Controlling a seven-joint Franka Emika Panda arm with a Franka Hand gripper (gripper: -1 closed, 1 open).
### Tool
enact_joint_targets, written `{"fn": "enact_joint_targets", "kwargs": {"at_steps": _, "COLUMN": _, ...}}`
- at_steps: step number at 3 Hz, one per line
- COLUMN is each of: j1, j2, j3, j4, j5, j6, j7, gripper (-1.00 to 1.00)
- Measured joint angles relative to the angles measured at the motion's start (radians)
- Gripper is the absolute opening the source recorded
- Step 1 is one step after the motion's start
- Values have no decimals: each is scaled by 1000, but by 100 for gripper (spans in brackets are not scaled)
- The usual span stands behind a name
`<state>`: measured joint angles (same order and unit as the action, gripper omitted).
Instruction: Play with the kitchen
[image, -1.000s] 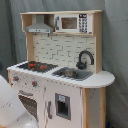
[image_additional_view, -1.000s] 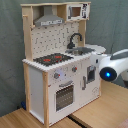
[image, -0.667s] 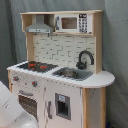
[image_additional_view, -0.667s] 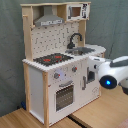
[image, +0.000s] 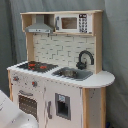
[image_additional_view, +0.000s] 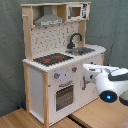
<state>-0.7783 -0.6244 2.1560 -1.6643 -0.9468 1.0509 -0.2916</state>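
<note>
Fingers: can't tell if wide, narrow or holding anything. In the second exterior view the gripper (image_additional_view: 89, 76) shows only as a white block at the arm's tip, pointing toward the kitchen (image_additional_view: 60, 55) front, and the tips blur into the white cabinet panel behind.

What's changed: a sec ago the arm sat further to the second exterior view's right, w/ its blue-lit wrist (image_additional_view: 109, 96) near the kitchen's curved end. Now the wrist is nearer the camera and lower, and the gripper has pushed in leftward, just beside the cupboard door right of the oven door (image_additional_view: 65, 94). In the first exterior view the white arm body (image: 12, 116) fills the near-left corner, below the oven.

Meaning for the task: looks like an approach to the lower front, probably a door handle or a knob (image_additional_view: 57, 76). Contact can't be confirmed. All doors appear closed; nothing on the stovetop (image_additional_view: 52, 59) or by the faucet (image_additional_view: 74, 40) has moved.

Kitchen itself: upright on the wooden tabletop, against a grey curtain (image_additional_view: 10, 55), centre of both exterior views.
</note>
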Motion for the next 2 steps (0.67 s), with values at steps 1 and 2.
{"fn": "enact_joint_targets", "kwargs": {"at_steps": 1, "j1": 1, "j2": -18, "j3": 0, "j4": -34, "j5": -50, "j6": 90, "j7": -5, "gripper": 100}}
{"fn": "enact_joint_targets", "kwargs": {"at_steps": 2, "j1": -2, "j2": -18, "j3": -5, "j4": -67, "j5": -97, "j6": 178, "j7": 12, "gripper": 100}}
